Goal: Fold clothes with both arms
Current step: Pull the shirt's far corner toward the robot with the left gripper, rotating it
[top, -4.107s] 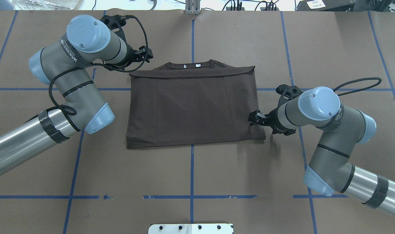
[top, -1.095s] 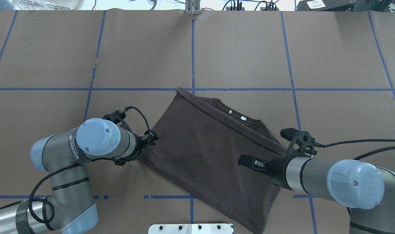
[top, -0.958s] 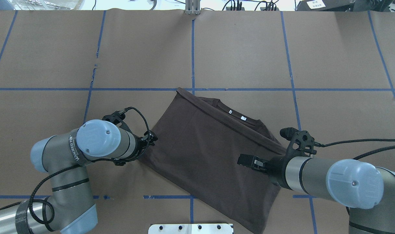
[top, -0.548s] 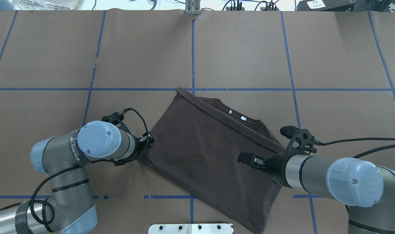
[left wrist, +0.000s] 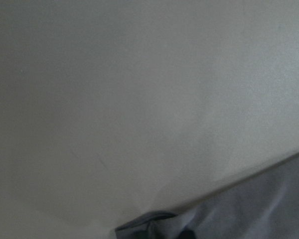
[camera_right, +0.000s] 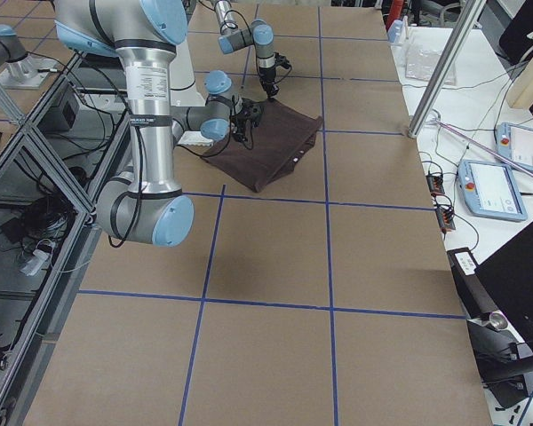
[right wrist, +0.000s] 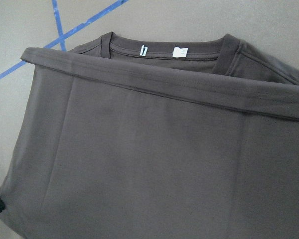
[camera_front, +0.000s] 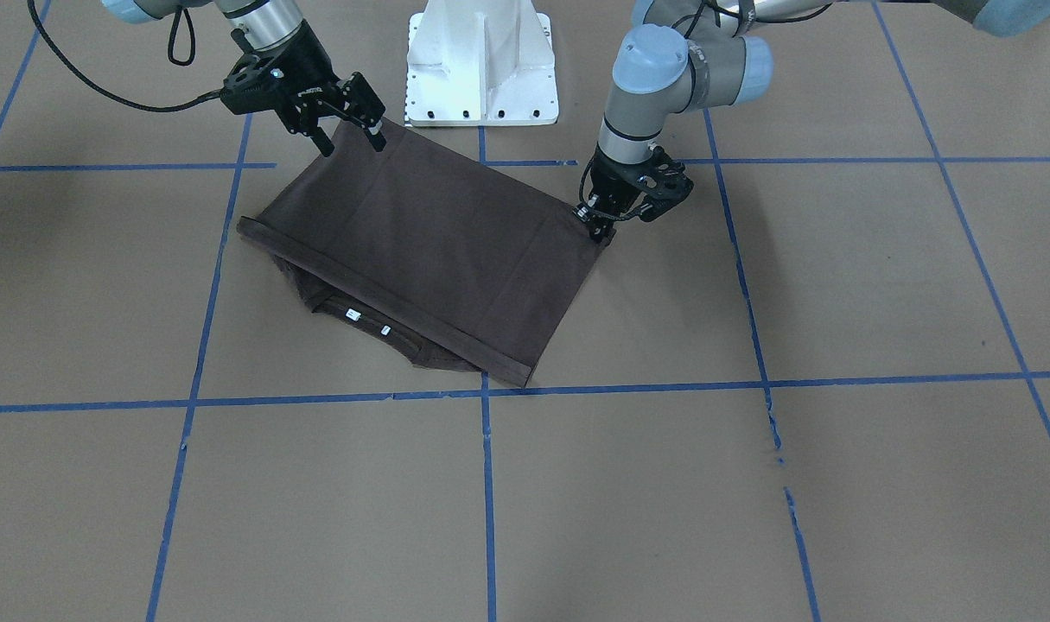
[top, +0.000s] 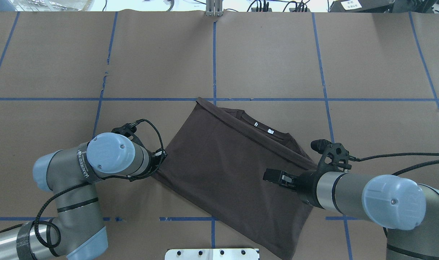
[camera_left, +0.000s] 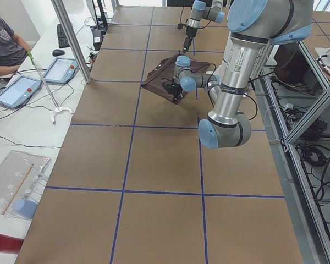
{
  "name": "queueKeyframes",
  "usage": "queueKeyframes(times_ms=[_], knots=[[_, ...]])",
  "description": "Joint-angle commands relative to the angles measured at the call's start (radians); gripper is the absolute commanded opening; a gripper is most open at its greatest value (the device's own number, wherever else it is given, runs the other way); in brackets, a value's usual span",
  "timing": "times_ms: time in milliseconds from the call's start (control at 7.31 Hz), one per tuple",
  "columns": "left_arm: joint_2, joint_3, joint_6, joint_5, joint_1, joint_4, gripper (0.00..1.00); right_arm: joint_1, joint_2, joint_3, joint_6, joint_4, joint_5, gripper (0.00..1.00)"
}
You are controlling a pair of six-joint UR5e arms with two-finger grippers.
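Left end effector (camera_front: 595,226) stands almost upright, tips down on one corner of the T-shirt (camera_front: 421,242). Its fingers are drawn close together and appear to pinch the cloth there, though the left wrist view gives only brown paper and a dark fringe of fabric along its lower edge. Right end effector (camera_front: 349,136) is held above the shirt's other end, over the short edge nearest the white pedestal (camera_front: 481,60). Its two fingers stand well apart and grip nothing.

The T-shirt lies folded into a flat rectangle on the paper-covered surface (camera_front: 749,484), just in front of the pedestal and between the two arms. It sits askew to the blue tape lines (camera_front: 317,399). In the overhead view its long axis runs on a diagonal, from the far corner on the robot's left to the near corner on its right. That far corner just touches a tape line.

A hem band is folded over along the far long edge, and the ribbed collar (top: 263,129) pokes out from under it — pointing away from the robot and toward its right. Two small white labels (right wrist: 179,51) show inside the neckline. The corner under the left end effector is at the left end of the near long edge.
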Motion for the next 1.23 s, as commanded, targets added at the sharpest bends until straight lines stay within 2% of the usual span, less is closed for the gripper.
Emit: queueKeyframes(times_ms=[0, 411, 684, 821, 1095], knots=[[-0.006, -0.003, 0.008, -0.002, -0.03, 0.018, 0.0, 0.0, 0.0, -0.002, 0.002, -0.001, 0.0, 1.0], [-0.043, 0.037, 0.141, -0.004, -0.15, 0.019, 0.0, 0.0, 0.0, -0.004, 0.003, -0.001, 0.0, 1.0], [-0.223, 0.246, 0.183, 0.001, -0.205, 0.01, 0.0, 0.002, -0.004, -0.004, 0.003, -0.002, -0.001, 1.0], [-0.288, 0.346, 0.221, 0.007, -0.231, -0.002, 0.0, 0.003, -0.006, -0.005, 0.003, -0.002, -0.001, 1.0], [-0.377, 0.524, 0.301, 0.03, -0.292, -0.104, 0.0, 0.003, -0.004, -0.01, 0.003, -0.002, -0.006, 1.0]])
